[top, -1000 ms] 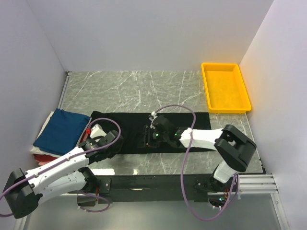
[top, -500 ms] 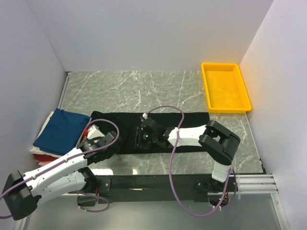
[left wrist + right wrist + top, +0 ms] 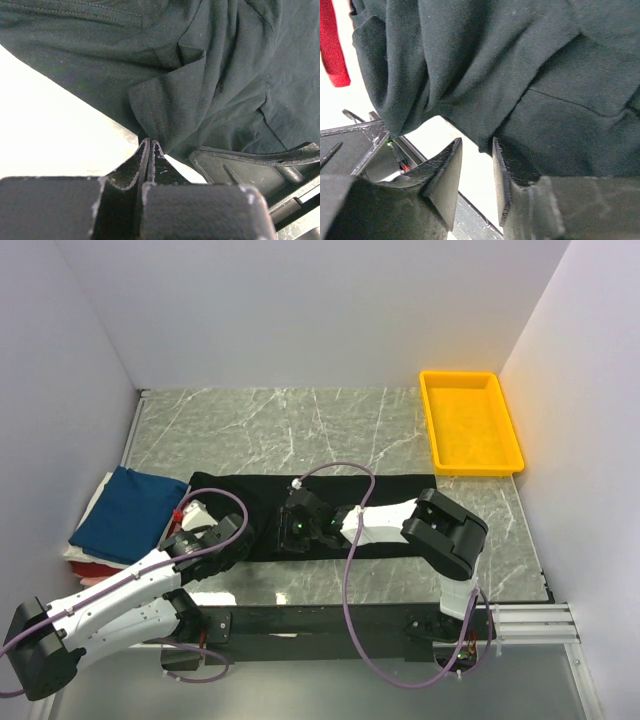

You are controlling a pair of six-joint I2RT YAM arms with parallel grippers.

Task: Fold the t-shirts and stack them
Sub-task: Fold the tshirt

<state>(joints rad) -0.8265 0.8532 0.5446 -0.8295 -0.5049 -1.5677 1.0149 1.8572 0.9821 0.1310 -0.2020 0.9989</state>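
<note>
The black t-shirt lies folded into a long strip across the near half of the table. My left gripper is at its near left corner. In the left wrist view the left gripper is shut on a fold of the black t-shirt's hem. My right gripper hovers low over the strip, close to the left one. In the right wrist view the right gripper stands partly open, the black t-shirt's edge just beyond the tips and nothing between them.
A stack of folded t-shirts sits at the left wall, a navy-blue one on top and a red one below. A yellow tray stands at the back right. White walls close in on three sides.
My right gripper has slid left along the black strip, from its middle towards the left gripper. The left gripper has kept its place and its hold.
</note>
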